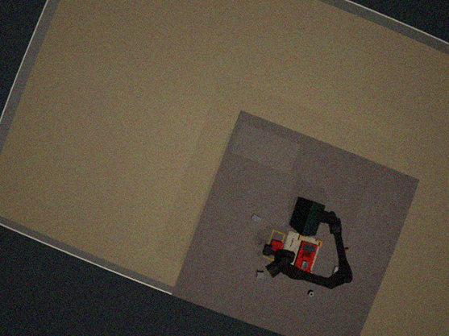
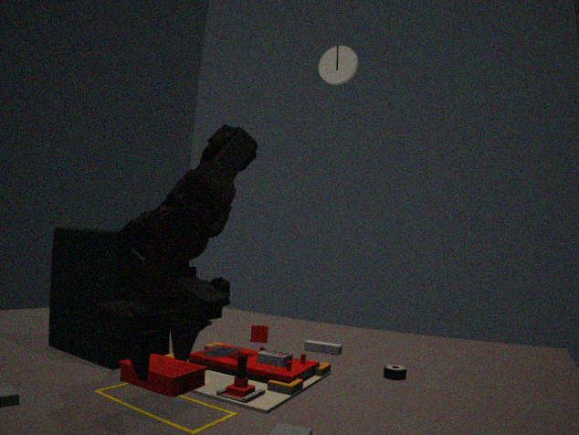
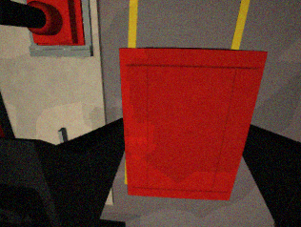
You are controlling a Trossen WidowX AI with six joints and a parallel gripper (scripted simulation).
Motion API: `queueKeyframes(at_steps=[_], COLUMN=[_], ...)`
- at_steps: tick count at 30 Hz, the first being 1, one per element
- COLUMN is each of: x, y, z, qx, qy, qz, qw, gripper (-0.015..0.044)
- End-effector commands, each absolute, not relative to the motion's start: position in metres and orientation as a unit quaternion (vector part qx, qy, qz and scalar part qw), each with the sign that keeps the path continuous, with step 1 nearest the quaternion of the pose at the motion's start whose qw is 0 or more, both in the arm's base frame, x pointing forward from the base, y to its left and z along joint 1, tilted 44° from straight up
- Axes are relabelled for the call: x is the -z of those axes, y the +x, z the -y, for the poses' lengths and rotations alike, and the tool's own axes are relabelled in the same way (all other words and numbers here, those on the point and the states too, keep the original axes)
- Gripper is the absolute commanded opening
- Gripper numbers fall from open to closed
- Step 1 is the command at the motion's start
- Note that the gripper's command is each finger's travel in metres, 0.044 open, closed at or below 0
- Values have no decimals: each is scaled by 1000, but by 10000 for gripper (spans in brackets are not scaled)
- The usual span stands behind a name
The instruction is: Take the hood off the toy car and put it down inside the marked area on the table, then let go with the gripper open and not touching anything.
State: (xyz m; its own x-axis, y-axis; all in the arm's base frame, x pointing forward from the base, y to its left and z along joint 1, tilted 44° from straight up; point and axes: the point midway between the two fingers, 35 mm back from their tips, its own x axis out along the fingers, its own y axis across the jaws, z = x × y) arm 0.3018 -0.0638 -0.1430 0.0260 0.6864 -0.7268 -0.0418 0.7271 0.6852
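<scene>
The red hood (image 1: 276, 244) (image 2: 180, 376) (image 3: 186, 95) is off the car. My gripper (image 2: 161, 368) (image 3: 182, 126) is shut on it, one finger at each side, and holds it roughly level. The hood is low over the yellow outlined area (image 1: 279, 232) (image 2: 140, 409) (image 3: 132, 24) and covers part of its outline. Whether its underside touches the table is hard to tell. The red toy car (image 1: 300, 258) (image 2: 243, 361) sits on a cream base plate (image 1: 290, 238) (image 2: 266, 405) (image 3: 52, 86) beside the area. My arm hides part of the area in the top view.
A red block with a black lever (image 2: 240, 388) (image 3: 45, 19) stands on the base plate near the hood. A dark box (image 1: 304, 215) (image 2: 84, 299) stands behind. A black ring (image 1: 310, 292) (image 2: 394, 372), a grey bar (image 2: 322, 347) and small grey blocks (image 1: 256, 217) (image 2: 289, 429) lie around.
</scene>
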Motion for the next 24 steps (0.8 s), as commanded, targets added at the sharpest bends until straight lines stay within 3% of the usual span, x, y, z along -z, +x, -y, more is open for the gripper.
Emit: queueKeyframes(at_steps=[1, 24], x=[147, 153], y=[300, 300], z=[58, 51], qx=[-273, -273], qy=[253, 254], qz=[-644, -644], qw=[669, 668], gripper=[0, 0])
